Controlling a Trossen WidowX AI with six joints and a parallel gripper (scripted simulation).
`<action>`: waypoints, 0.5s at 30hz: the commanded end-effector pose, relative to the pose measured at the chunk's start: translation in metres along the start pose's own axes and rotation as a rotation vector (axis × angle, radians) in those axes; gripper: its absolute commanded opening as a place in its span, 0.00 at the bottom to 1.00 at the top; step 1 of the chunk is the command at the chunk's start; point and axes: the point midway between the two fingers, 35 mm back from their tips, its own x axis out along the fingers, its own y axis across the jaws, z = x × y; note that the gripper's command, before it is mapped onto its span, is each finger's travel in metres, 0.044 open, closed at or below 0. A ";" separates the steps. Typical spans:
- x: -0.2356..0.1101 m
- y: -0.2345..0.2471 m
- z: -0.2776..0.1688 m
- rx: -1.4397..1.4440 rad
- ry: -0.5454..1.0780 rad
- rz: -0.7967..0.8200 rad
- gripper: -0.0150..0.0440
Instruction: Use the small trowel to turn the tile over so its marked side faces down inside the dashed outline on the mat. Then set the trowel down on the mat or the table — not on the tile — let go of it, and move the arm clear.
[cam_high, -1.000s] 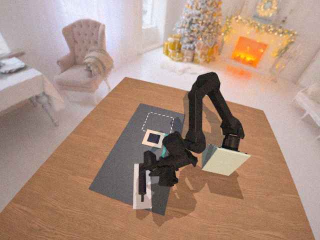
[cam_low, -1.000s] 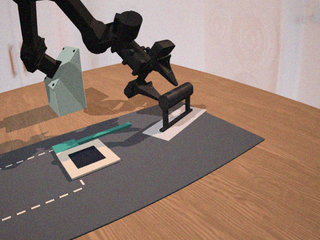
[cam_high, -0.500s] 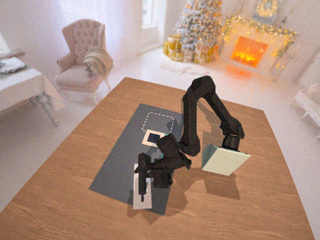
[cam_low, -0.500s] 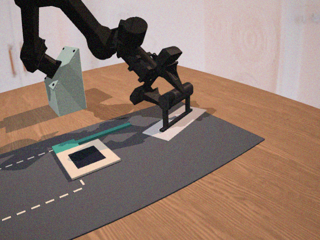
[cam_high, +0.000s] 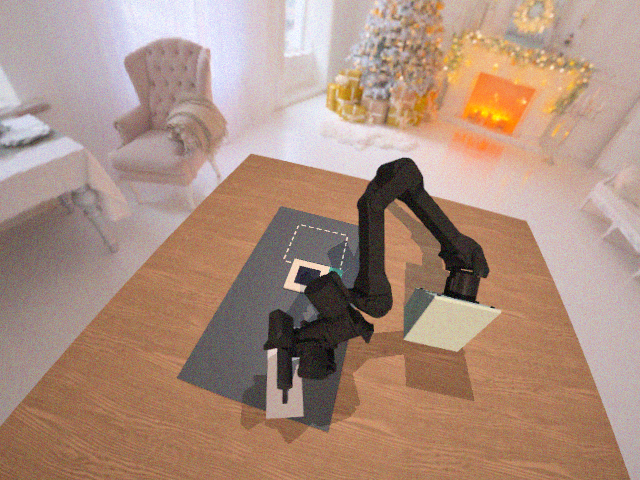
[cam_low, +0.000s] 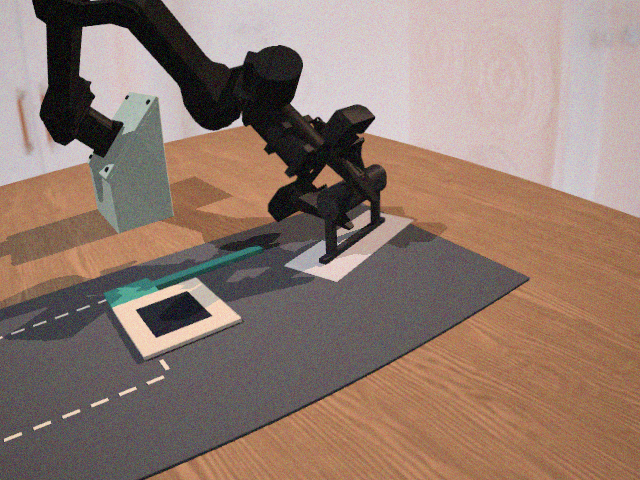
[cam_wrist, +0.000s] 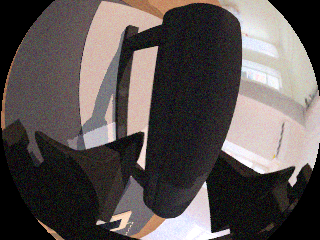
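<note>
Pink tufted armchair with a draped throw far left, white-clothed side table at left edge, decorated Christmas tree with gold gifts, glowing fireplace far right.

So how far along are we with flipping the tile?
Nothing is finished yet. The tile lies marked side up beside the dashed outline, not in it. In hand: the end effector straddles the trowel handle on the mat; a firm grip isn't certain. Left: lift, flip the tile into the outline, set the trowel down, release, retreat.
</note>
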 end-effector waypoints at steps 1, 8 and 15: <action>0.001 0.000 0.001 -0.005 -0.002 -0.002 0.54; 0.001 0.000 0.001 -0.005 -0.002 -0.002 0.43; 0.001 0.000 0.001 -0.005 -0.002 -0.002 0.35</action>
